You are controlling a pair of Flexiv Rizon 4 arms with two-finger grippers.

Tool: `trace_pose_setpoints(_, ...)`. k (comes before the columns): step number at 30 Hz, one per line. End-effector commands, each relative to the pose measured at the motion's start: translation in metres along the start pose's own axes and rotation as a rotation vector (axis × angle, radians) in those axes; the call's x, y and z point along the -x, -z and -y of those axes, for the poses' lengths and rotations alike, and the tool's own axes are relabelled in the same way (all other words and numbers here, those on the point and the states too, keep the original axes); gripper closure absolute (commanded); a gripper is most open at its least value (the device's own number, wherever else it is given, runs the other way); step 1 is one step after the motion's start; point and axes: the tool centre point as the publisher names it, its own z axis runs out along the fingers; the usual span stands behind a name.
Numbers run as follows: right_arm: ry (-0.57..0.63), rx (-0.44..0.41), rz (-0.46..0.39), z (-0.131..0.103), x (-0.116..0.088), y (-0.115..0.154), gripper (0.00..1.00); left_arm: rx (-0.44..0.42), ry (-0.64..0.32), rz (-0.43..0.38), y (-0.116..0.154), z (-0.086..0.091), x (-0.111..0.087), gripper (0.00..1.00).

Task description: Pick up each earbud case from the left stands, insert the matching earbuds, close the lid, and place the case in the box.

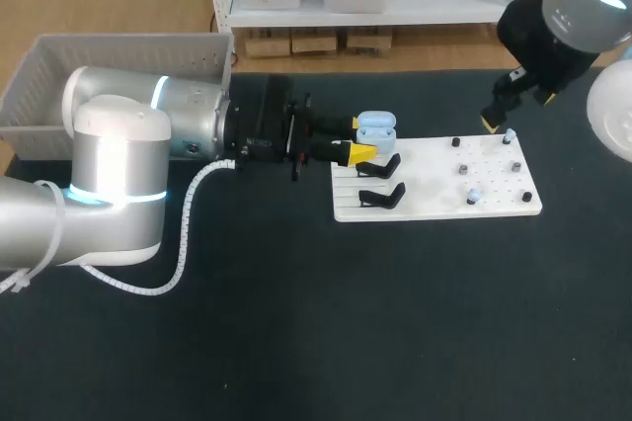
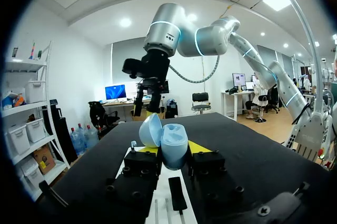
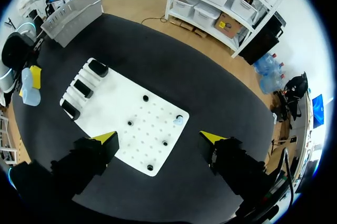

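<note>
Black fingers of the left end effector [image 2: 172,149] clamp the pale blue earbud case [image 2: 174,139] from both sides. The case stands upright over the black stands [image 1: 381,194] of the white board [image 1: 434,202], lid swung open sideways, its base hidden. The right end effector [image 3: 159,138] hangs spread wide above the board's pegs, with one small earbud [image 3: 179,121] beneath. A grey box [image 1: 118,55] sits behind the left arm.
</note>
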Motion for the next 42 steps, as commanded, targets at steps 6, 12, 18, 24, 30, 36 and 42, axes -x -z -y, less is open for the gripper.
trace_pose_setpoints(6, -0.002, -0.006, 0.003, -0.002, 0.001, -0.003, 0.00, 0.005, -0.002, 0.002, 0.000, 0.001, -0.001, 1.00)
trace_pose_setpoints(12, -0.002, -0.006, 0.003, -0.002, 0.001, -0.003, 0.00, 0.005, -0.002, 0.002, 0.000, 0.001, -0.001, 1.00)
trace_pose_setpoints(18, -0.002, -0.006, 0.003, -0.002, 0.001, -0.003, 0.00, 0.005, -0.002, 0.002, 0.000, 0.001, -0.001, 1.00)
trace_pose_setpoints(24, 0.019, -0.017, -0.027, 0.008, 0.001, -0.019, 0.00, 0.005, -0.002, 0.002, 0.000, 0.001, -0.001, 1.00)
trace_pose_setpoints(30, 0.072, -0.052, -0.082, 0.011, -0.002, -0.034, 0.00, 0.005, -0.002, 0.002, 0.000, 0.001, -0.001, 1.00)
trace_pose_setpoints(36, 0.116, -0.078, -0.120, 0.017, 0.000, -0.048, 0.00, 0.005, -0.002, 0.002, 0.000, 0.001, -0.001, 1.00)
trace_pose_setpoints(42, 0.120, -0.081, -0.156, 0.022, -0.001, -0.058, 0.00, 0.005, -0.002, 0.002, 0.000, 0.001, -0.001, 1.00)
